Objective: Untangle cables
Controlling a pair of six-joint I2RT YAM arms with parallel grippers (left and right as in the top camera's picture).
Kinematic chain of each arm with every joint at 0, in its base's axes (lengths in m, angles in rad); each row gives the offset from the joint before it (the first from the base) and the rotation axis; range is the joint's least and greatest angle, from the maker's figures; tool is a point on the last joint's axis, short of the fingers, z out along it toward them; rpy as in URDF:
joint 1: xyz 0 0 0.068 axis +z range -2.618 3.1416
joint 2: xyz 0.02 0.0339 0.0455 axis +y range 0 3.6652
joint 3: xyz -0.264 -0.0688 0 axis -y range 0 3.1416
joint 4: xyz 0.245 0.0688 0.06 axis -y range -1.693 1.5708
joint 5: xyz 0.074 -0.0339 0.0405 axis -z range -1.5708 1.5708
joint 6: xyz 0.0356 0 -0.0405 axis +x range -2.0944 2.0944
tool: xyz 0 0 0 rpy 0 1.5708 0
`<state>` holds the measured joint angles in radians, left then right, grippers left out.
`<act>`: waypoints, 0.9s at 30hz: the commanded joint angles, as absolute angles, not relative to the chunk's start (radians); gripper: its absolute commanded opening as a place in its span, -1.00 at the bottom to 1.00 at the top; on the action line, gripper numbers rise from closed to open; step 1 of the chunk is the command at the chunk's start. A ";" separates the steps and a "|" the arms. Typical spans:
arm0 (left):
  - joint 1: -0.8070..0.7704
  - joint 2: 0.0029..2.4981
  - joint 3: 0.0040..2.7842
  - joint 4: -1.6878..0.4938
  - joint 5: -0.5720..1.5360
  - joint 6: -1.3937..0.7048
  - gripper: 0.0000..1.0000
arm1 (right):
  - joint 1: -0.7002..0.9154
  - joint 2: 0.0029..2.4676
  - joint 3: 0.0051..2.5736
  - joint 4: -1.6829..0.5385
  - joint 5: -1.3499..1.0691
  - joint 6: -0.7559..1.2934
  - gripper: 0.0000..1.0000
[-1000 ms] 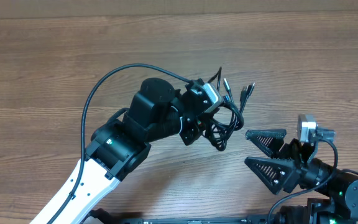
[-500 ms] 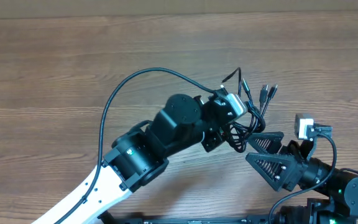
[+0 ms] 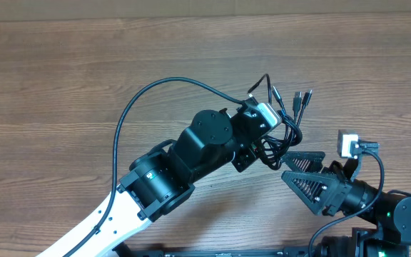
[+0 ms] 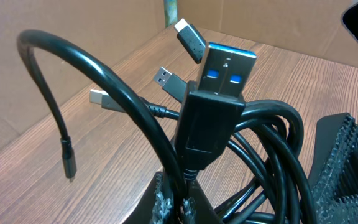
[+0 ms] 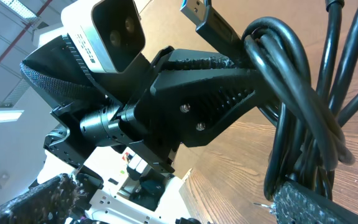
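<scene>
Overhead view: my left arm reaches in from the lower left across the wooden tabletop. The left jaws are pressed together on the cables, a knot of thin black cords bunched right of centre. Several plug tips fan out of the bunch toward the far edge. The thick arm wire arches over the left arm, apart from the bundle. The right jaws stand wide apart at the lower right with nothing between them. Their upper finger lies just beside the bottom loops of the knot, and the lower finger sits clear of them.

From the left wrist I see the cords looping tightly over one another as they rise out of the clamp at the bottom of the frame. A broad blue-insert plug stands upright in the middle, with smaller plugs behind it, one of them a silvery plug. One loose end arches over and hangs down at the left.

From the right wrist, the left jaws' black fingers pinch the cords at the upper right, below the wrist camera. The cords then drop toward a ribbed finger of the right jaws at the bottom right. I cannot tell whether they touch it, nor whether any loop rests on the tabletop.
</scene>
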<state>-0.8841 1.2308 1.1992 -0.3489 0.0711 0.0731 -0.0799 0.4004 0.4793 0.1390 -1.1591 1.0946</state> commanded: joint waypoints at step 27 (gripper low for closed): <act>-0.891 1.187 1.208 -0.339 0.154 -0.196 -0.92 | -0.086 0.407 0.491 -0.003 -1.120 0.784 -0.92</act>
